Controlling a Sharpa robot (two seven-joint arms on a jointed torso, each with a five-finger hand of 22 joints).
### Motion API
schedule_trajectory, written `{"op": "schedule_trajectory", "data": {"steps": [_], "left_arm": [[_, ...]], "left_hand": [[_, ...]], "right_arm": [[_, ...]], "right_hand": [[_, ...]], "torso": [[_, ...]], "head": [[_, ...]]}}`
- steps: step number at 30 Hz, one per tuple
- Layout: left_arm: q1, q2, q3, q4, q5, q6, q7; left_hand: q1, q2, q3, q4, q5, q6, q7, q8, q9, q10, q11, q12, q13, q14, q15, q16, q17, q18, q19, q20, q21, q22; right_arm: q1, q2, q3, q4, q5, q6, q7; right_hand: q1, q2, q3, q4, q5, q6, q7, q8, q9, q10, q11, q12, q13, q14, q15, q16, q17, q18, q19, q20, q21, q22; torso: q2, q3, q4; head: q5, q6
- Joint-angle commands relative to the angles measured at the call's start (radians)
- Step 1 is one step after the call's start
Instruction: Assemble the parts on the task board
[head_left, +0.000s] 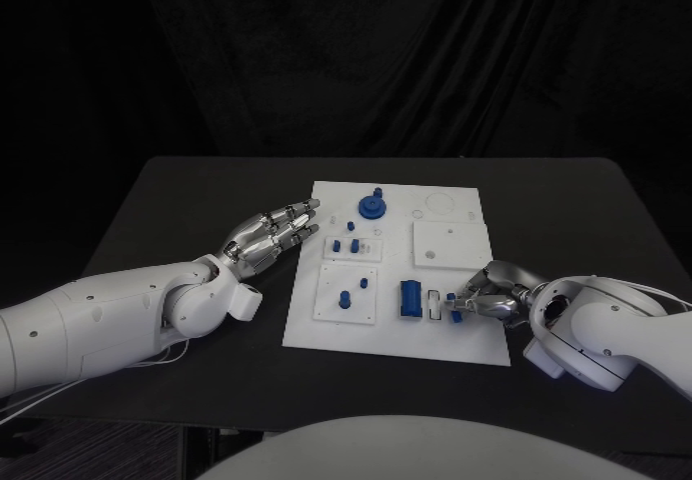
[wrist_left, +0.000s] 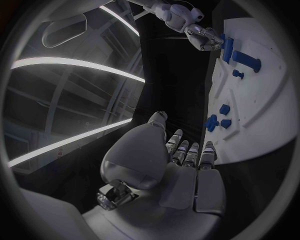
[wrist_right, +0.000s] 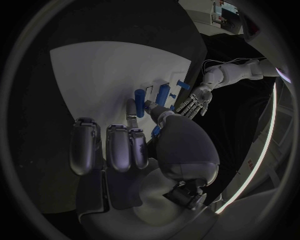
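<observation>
The white task board (head_left: 450, 238) lies mid-table. A blue round part (head_left: 374, 206) stands near its far edge, small blue pegs (head_left: 346, 245) sit on its left half, and a blue block (head_left: 411, 299) stands near the front. My right hand (head_left: 492, 294) is at the board's front right edge, fingers curled, pinching a small blue part (head_left: 457, 314) just right of the block; in the right wrist view the small blue part (wrist_right: 156, 131) peeks out beside the thumb. My left hand (head_left: 270, 238) is held open above the table by the board's left edge, holding nothing; the left hand (wrist_left: 181, 165) points along the board (wrist_left: 262, 115).
The black table (head_left: 188, 200) has bare surface left of, right of and behind the board. A square white inset plate (head_left: 450, 244) sits on the board's right half, and circular recesses (head_left: 437, 206) lie near its far right corner.
</observation>
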Motion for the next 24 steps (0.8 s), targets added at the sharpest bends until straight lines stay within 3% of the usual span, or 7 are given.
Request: {"op": "schedule_trajectory", "data": {"steps": [1, 5, 14, 24], "left_arm": [[-0.002, 0.002, 0.001, 0.000, 0.000, 0.014, 0.010], [-0.002, 0.003, 0.001, 0.001, 0.000, 0.015, 0.010], [-0.002, 0.004, 0.001, 0.000, 0.000, 0.015, 0.010], [-0.002, 0.007, 0.001, -0.003, 0.000, 0.016, 0.009]], "left_hand": [[0.000, 0.008, 0.007, 0.000, 0.002, -0.003, 0.006, 0.005, 0.001, -0.002, 0.007, 0.007, 0.001, 0.000, 0.005, -0.004, -0.002, 0.005, 0.000, 0.010, 0.005, 0.001], [-0.001, 0.008, 0.007, -0.001, 0.002, -0.003, 0.007, 0.006, 0.001, -0.002, 0.009, 0.006, 0.001, 0.000, 0.006, -0.004, -0.002, 0.006, 0.000, 0.010, 0.005, 0.002], [-0.001, 0.008, 0.007, -0.001, 0.002, -0.003, 0.007, 0.006, 0.001, -0.002, 0.009, 0.006, 0.001, 0.000, 0.006, -0.004, -0.002, 0.006, 0.000, 0.010, 0.005, 0.002], [-0.001, 0.008, 0.007, -0.001, 0.002, -0.003, 0.007, 0.006, 0.001, -0.002, 0.009, 0.006, 0.001, 0.000, 0.006, -0.004, -0.002, 0.006, 0.000, 0.010, 0.005, 0.002]], "right_arm": [[0.002, 0.006, 0.001, -0.005, 0.033, -0.022, 0.018], [0.002, 0.014, 0.001, -0.011, 0.034, -0.023, 0.023], [0.002, 0.027, 0.001, -0.017, 0.035, -0.023, 0.029], [0.002, 0.037, 0.001, -0.020, 0.035, -0.022, 0.035]], "right_hand": [[-0.005, 0.003, 0.059, -0.052, 0.004, 0.003, -0.002, 0.004, 0.001, 0.090, -0.005, 0.003, 0.233, 0.047, 0.000, 0.000, -0.001, -0.005, 0.031, 0.007, 0.001, 0.208], [-0.012, 0.003, 0.061, -0.047, 0.003, 0.002, -0.001, 0.005, 0.002, 0.090, -0.005, 0.002, 0.232, 0.046, 0.000, -0.001, -0.006, -0.004, 0.029, 0.007, -0.003, 0.207], [-0.029, 0.001, 0.056, -0.036, 0.001, 0.001, -0.001, 0.008, 0.005, 0.089, -0.005, 0.002, 0.231, 0.045, 0.000, -0.002, -0.006, -0.004, 0.028, 0.007, -0.004, 0.207], [-0.051, -0.002, 0.042, -0.019, 0.000, 0.003, -0.002, 0.015, 0.011, 0.089, -0.006, 0.001, 0.230, 0.045, 0.000, -0.003, -0.010, -0.003, 0.027, 0.007, -0.007, 0.206]], "torso": [[0.001, 0.0000, 0.0016], [0.001, 0.0001, 0.0038], [0.001, 0.0007, -0.0011], [0.001, 0.0019, 0.0003]], "head": [[-0.002, 0.000], [-0.003, 0.000], [0.004, 0.000], [0.002, 0.000]]}}
